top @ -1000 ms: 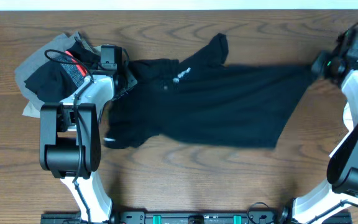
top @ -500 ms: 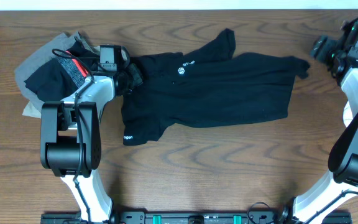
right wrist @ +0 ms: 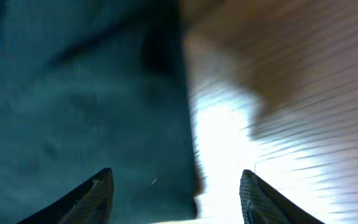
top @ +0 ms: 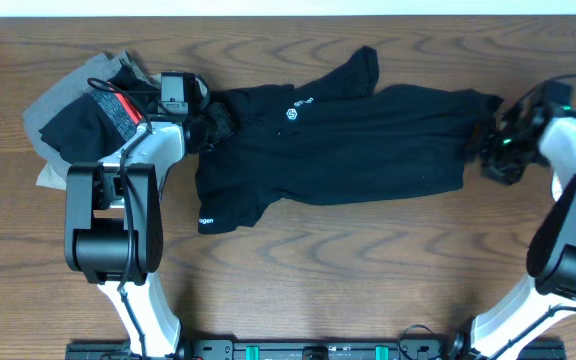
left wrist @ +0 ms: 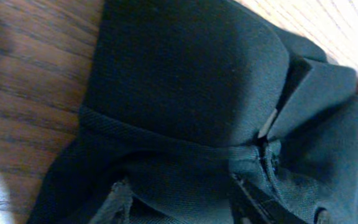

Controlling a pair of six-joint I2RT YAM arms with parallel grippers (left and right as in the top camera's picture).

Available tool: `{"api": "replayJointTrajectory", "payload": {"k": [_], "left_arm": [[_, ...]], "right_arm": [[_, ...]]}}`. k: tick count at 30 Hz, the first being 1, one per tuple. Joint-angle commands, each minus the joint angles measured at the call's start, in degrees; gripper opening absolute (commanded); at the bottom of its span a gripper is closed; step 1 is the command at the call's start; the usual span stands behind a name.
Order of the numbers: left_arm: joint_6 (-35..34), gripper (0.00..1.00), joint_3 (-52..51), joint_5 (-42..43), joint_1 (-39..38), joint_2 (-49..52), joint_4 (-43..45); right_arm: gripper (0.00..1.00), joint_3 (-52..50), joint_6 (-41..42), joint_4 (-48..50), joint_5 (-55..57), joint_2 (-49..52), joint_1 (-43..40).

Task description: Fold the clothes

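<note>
Across the middle of the desk (top: 368, 270) we see one black T-shirt (top: 368, 150), rumpled and lying lengthwise between the left and right edges, nearer the far edge than the near one. We count two small white marks on it: one logo (top: 293, 113) towards its left end and one bit of print (top: 206, 220) at the corner nearest the near edge. At the far left corner sits one heap of other clothes (top: 68, 105), in which we can tell three pieces: one grey (top: 53, 100), one black with a red band (top: 118, 108), and one pale scrap (top: 48, 178) showing underneath. We count two arms, one at each end of the shirt. Our left gripper (top: 211, 125) sits on the bunched left end of the shirt; in its wrist view its two fingers (left wrist: 114, 199) stand apart with black cloth between them, so we read it as released. Our right gripper (top: 493, 155) hovers at the shirt's right end, its two fingers (right wrist: 101, 193) spread wide, one over cloth and one over bare wood, grasping nothing.
</note>
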Motion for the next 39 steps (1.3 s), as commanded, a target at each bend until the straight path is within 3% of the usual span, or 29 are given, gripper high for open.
{"api": "replayJointTrajectory", "payload": {"k": [1, 7, 9, 12, 19, 26, 32, 39], "left_arm": [[1.4, 0.54, -0.9, 1.7, -0.2, -0.5, -1.0], [5.6, 0.60, -0.9, 1.6, -0.2, -3.4, -3.6], [6.4, 0.61, -0.9, 1.6, -0.2, -4.4, -5.0], [7.7, 0.61, -0.9, 1.6, -0.2, -5.9, -8.2], [12.5, 0.61, -0.9, 1.7, -0.2, -9.6, -21.2], [12.5, 0.61, -0.9, 3.9, -1.5, -11.9, -34.0], [12.5, 0.61, -1.1, 4.0, -5.6, -11.8, -38.9], [12.9, 0.68, -1.7, 3.6, -13.2, -11.8, -44.4]], "right_arm": [[0.59, -3.5, 1.8, 0.1, -1.2, -1.5, 1.9], [0.40, -7.7, 3.7, 2.5, 1.5, -1.5, 2.1], [0.20, -7.6, 3.6, 3.3, 1.5, -1.6, 2.1], [0.02, -6.3, 2.6, 3.1, 0.5, -3.0, 1.8], [0.01, 0.1, 0.0, -7.0, 2.1, -15.1, -2.2], [0.02, 1.7, -2.4, -15.3, 5.5, -28.6, -3.8], [0.02, 1.7, -2.5, -21.9, 11.0, -30.9, -3.8], [0.02, 1.7, -3.0, -21.7, 11.0, -30.8, -3.8]]}}
